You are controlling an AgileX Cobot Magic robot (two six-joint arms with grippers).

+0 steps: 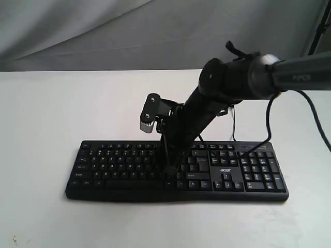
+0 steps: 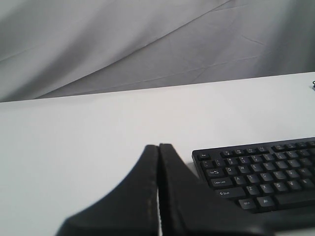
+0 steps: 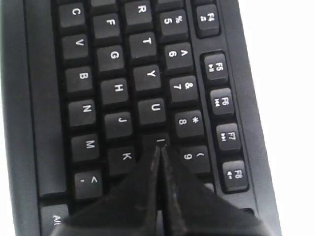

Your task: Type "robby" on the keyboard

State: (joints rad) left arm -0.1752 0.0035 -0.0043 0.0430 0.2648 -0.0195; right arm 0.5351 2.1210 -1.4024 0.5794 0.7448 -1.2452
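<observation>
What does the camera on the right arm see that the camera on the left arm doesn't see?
Only the right wrist view shows white key letters up close, with the shut right claw pointing at the I key. Only the left wrist view shows the grey cloth behind, a wide stretch of white table, and the shut left claw, its tip over bare table, not keys. Both show the black keyboard, a closed claw and some white table.

Keyboard [image 1: 119, 165]: on the bench [image 1: 46, 113], number pad [image 1: 261, 173] rightward
Right hand [image 3: 160, 147]: over its middle — tip at the I key [image 3: 153, 141]
Left hand [image 2: 158, 147]: off its left end
</observation>
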